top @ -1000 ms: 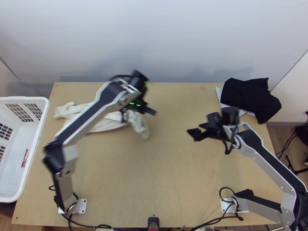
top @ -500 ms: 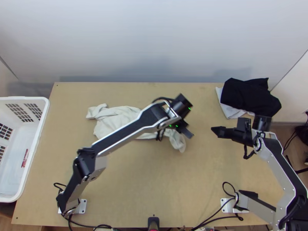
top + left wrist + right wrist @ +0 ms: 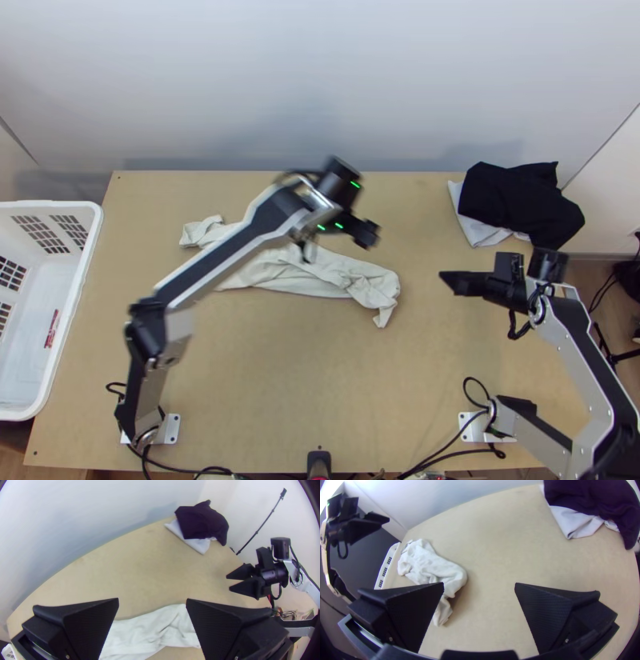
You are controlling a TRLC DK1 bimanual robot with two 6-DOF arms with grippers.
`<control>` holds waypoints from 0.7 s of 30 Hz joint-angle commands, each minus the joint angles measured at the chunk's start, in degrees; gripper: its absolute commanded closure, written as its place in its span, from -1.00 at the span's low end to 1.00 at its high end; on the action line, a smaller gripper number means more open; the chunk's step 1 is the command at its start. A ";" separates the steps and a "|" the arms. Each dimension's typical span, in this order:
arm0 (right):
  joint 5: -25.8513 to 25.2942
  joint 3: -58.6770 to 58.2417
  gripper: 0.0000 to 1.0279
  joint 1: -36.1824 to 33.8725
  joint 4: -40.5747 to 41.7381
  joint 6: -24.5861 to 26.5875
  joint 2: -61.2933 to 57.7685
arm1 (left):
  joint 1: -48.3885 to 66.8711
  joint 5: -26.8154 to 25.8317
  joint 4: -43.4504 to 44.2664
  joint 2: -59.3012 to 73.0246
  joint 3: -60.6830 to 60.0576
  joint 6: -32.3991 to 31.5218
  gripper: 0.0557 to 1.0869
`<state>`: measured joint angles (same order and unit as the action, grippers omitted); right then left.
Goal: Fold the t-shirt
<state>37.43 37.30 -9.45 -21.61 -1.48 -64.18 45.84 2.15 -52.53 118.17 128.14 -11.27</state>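
Note:
My left gripper (image 3: 366,232) is above the white t-shirt (image 3: 320,272), which lies bunched and elongated across the middle of the table. In the left wrist view the left gripper (image 3: 152,601) stands open, with part of the t-shirt (image 3: 143,633) below and between its fingers. To the right of the cloth in the top view is my right gripper (image 3: 450,280), apart from it. The right wrist view has the right gripper (image 3: 479,586) open with bare table between its fingers, and the crumpled t-shirt (image 3: 431,565) farther off.
At the table's back right corner a black cloth (image 3: 520,200) lies over a light grey-white one (image 3: 474,228). A white basket (image 3: 76,308) stands at the left edge. The table's front middle (image 3: 320,384) is bare.
The t-shirt was moved to the right, then let go; my left gripper has since risen back up and left, away from its right end. The right arm moved right, then stayed nearly still.

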 commanded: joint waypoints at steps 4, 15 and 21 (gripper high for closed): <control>-1.04 1.64 -0.92 16.40 -12.94 7.36 8.99 | -14.64 0.13 -5.56 -14.28 -11.33 5.47 -0.91; -10.36 1.81 -0.88 34.68 -18.12 10.09 10.39 | -24.14 0.31 -2.31 -29.40 -32.34 6.52 -0.91; -17.65 -3.81 -0.88 40.92 -16.63 11.49 11.01 | -28.88 0.22 0.68 -36.69 -43.06 8.45 -0.91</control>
<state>25.69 37.50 24.47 -38.72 8.62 -53.95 22.39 2.39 -54.46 89.43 96.57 -4.43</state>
